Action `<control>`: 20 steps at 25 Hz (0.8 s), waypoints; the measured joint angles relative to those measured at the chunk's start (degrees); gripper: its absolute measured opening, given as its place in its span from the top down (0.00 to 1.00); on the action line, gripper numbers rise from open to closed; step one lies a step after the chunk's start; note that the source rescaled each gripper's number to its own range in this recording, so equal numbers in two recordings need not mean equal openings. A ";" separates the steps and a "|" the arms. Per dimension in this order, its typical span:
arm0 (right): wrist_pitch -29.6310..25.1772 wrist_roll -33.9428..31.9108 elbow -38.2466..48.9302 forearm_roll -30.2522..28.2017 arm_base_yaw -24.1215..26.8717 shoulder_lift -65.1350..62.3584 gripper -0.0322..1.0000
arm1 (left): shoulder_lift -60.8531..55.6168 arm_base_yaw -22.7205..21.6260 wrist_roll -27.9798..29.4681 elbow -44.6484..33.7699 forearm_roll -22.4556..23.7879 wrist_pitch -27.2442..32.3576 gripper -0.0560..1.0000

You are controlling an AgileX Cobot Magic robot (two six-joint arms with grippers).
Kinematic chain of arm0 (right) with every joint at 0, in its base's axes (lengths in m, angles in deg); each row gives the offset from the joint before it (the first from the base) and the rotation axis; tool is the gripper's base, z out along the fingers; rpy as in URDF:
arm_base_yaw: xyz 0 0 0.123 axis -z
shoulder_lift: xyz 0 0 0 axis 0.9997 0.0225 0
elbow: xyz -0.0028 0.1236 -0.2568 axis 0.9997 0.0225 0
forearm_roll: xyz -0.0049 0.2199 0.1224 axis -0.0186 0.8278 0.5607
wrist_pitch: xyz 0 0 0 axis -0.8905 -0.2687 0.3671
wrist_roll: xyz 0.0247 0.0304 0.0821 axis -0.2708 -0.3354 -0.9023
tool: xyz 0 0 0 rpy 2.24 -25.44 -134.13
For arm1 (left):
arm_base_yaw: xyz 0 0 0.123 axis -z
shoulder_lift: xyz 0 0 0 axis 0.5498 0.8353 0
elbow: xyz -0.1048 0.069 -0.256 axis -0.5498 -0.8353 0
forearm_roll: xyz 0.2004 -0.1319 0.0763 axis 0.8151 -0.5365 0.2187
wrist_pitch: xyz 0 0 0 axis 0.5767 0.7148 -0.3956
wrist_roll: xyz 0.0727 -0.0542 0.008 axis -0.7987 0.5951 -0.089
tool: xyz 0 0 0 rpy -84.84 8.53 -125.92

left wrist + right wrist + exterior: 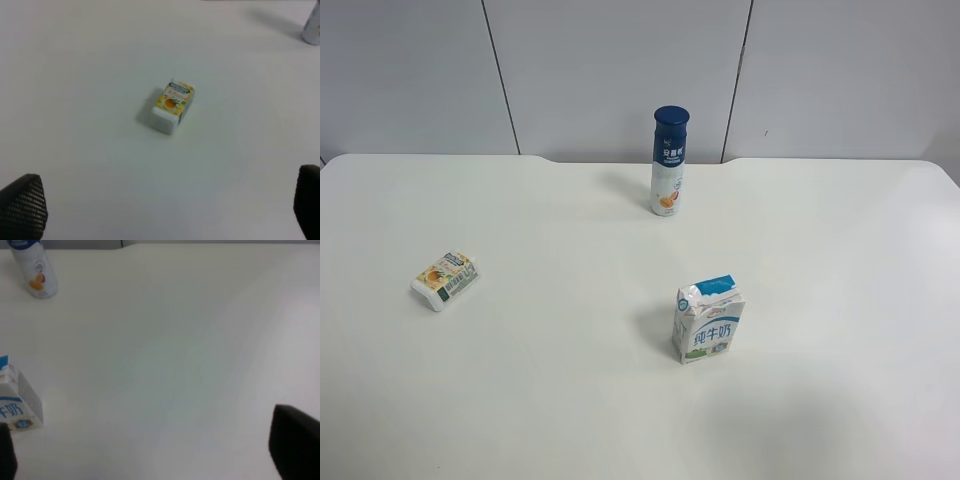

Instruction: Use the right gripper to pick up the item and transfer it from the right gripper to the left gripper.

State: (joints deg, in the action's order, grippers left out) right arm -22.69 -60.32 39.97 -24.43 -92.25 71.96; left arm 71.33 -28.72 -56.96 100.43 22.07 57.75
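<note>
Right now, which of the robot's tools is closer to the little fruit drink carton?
The left tool, judging by the wrist views: the carton lies just ahead of its open fingers. The right tool sees only the milk carton and bottle.

You were looking at a lab-style test bench, not a home or shop: a broad, bare white table stood against plain pale-grey wall panels split by dark seams. Only three packaged drinks sat well apart on it: a blue-capped bottle, a milk carton and a small fruit-print carton
</note>
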 joint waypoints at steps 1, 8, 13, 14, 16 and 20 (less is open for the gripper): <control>0.00 0.00 0.00 0.00 0.00 0.00 0.00 | 0.00 0.00 0.09 -0.93 0.29 -0.80 0.00; 0.00 0.00 0.00 0.00 0.00 0.00 0.00 | 0.00 0.00 0.13 -7.29 0.91 -4.65 0.00; 0.00 0.00 0.00 0.00 0.00 0.00 0.00 | 0.00 0.00 0.15 -7.29 0.90 -5.23 0.00; 0.00 0.00 0.00 0.00 0.00 0.00 0.00 | 0.00 0.00 0.15 -7.29 0.90 -5.23 0.00; 0.00 0.00 0.00 0.00 0.00 0.00 0.00 | 0.00 0.00 0.15 -7.29 0.90 -5.23 0.00; 0.00 0.00 0.00 0.00 0.00 0.00 0.00 | 0.00 0.00 0.20 -7.29 0.90 -5.23 0.00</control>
State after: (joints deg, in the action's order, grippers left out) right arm -22.69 -60.32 39.97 -24.43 -92.25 71.96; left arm 71.33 -28.72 -56.76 93.14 22.97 52.52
